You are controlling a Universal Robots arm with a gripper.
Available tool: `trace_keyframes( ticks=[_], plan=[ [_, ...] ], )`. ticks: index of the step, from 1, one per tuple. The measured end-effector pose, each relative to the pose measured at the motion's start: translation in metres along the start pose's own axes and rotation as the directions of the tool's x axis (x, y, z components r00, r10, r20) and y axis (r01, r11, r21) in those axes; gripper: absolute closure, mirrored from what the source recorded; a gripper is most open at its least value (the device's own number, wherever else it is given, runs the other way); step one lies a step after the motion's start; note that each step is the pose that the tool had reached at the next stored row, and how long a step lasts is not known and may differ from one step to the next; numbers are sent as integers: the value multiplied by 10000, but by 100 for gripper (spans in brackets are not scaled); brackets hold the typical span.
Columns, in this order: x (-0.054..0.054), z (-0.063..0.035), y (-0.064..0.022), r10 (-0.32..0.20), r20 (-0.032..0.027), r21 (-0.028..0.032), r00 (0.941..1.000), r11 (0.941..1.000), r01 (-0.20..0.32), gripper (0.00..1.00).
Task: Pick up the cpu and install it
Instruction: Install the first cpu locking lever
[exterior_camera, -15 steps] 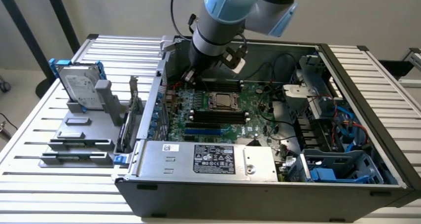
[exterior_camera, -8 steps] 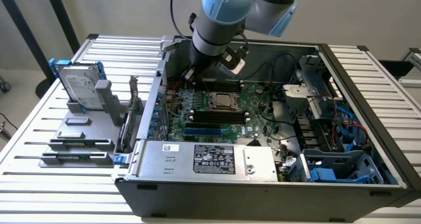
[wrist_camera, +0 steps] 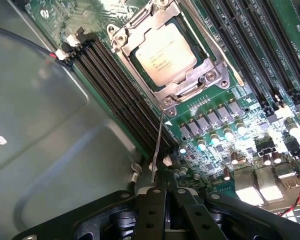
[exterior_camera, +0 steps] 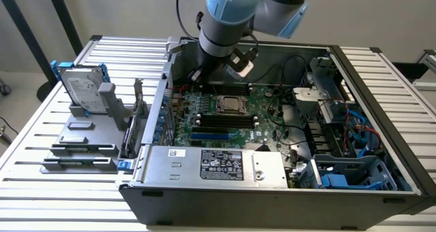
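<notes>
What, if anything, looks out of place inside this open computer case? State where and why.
One thing: a thin metal lever juts from the corner of the socket holding the cpu, towards the shut gripper, rather than lying along the socket frame. It looks unlatched.

The open-topped case [exterior_camera: 272, 193] leaves free room above the motherboard [exterior_camera: 262, 96] and cpu [exterior_camera: 229, 103]. The power supply [exterior_camera: 211, 163] and drive cage [exterior_camera: 327, 101] hem two sides; the arm [exterior_camera: 228, 22] overhangs another.

Soft, even light, with white glare on the motherboard [wrist_camera: 250, 107].
</notes>
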State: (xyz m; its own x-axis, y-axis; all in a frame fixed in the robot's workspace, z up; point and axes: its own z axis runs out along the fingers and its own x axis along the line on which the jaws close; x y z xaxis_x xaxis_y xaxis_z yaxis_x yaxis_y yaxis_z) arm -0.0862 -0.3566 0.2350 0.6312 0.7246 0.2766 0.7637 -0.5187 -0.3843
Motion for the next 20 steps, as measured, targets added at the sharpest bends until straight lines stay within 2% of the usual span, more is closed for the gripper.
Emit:
trace_keyframes(
  ticks=[2,5,12,14,16,20],
  plan=[
    [2,-5,-2,160,-79,-60,9998,9999,-161,89],
    [5,-15,-5,321,-168,-127,9993,9994,-323,89],
    [40,-24,35,439,-275,-226,9987,9988,-445,89],
    [60,-28,60,404,-317,-281,9987,9988,-413,89],
    [77,-31,82,331,-400,-391,9987,9986,-346,89],
    [107,-32,122,128,-621,-683,9980,9975,-171,89]
  ],
)
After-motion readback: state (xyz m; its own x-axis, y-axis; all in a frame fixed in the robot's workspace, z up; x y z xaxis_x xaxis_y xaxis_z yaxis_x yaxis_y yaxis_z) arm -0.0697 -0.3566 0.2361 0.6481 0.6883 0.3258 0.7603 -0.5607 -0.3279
